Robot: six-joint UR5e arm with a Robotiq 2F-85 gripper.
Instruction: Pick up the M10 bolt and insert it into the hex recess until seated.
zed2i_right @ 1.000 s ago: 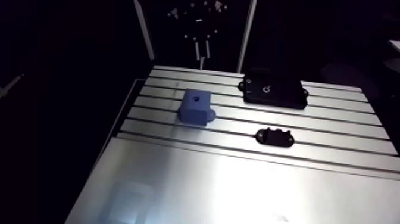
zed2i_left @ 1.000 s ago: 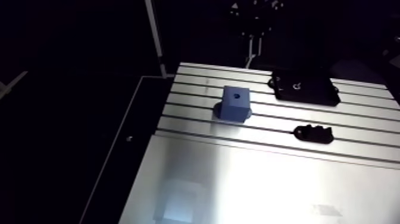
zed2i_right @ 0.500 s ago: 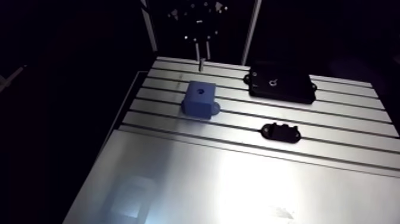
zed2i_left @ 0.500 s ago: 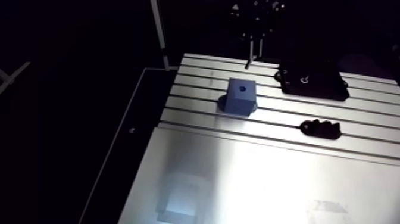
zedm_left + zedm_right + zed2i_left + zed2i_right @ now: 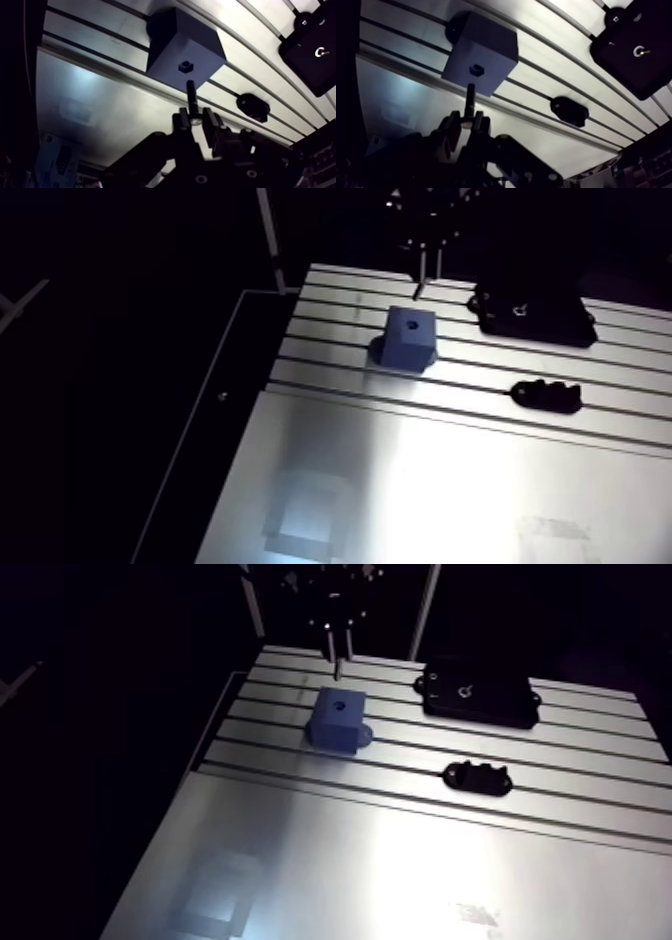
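A blue block [image 5: 182, 52] stands on the slotted aluminium table [image 5: 420, 478], with a small hex recess [image 5: 186, 65] in its top face. My gripper [image 5: 196, 117] is shut on the M10 bolt [image 5: 191, 95], whose dark shaft sticks out from between the fingers towards the block. In the wrist view the bolt's tip lies over the block's near edge, a little short of the recess. In the arm view the gripper [image 5: 428, 243] hangs above the table's far side, the bolt [image 5: 421, 280] just behind the block [image 5: 410, 336] and clear of it.
A flat black fixture plate [image 5: 530, 313] lies at the table's far right. A small black holder [image 5: 545, 394] sits nearer, right of the block. The table's left edge [image 5: 235, 388] drops into darkness.
The camera has shifted with the arm. The gripper with the bolt has come closer to the blue block; earlier the gap between bolt and block was wider.
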